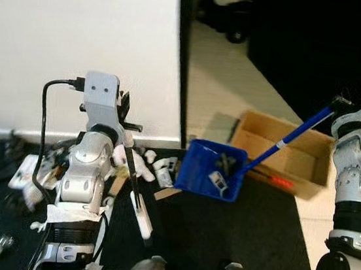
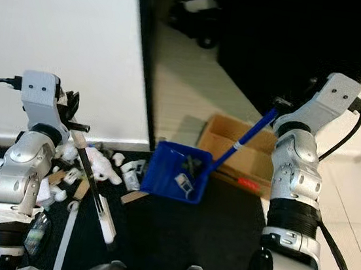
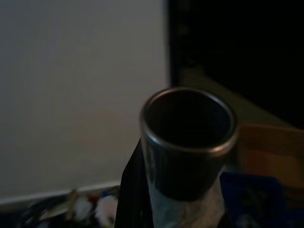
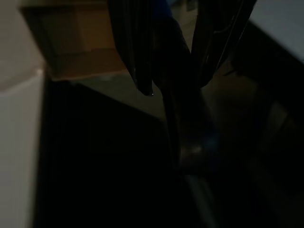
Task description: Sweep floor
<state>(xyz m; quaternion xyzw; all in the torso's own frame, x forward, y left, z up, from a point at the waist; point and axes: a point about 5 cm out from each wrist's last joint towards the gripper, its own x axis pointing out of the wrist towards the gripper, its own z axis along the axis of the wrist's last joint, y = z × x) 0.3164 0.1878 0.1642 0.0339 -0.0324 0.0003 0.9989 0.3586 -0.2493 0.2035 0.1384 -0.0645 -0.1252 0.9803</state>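
The blue dustpan (image 1: 210,170) hangs lifted off the dark mat, a few scraps in it, just short of the cardboard box (image 1: 284,151); its long blue handle (image 1: 295,137) slants up and away over the box to the right gripper (image 4: 173,80), whose fingers pinch it; the left gripper (image 1: 125,112), on the far side of the dustpan from the box, grips the broom stick (image 1: 136,185), its head over the bare mat, clear of the litter (image 1: 139,163); tipping, I judge, turns on that handle's line across the box.
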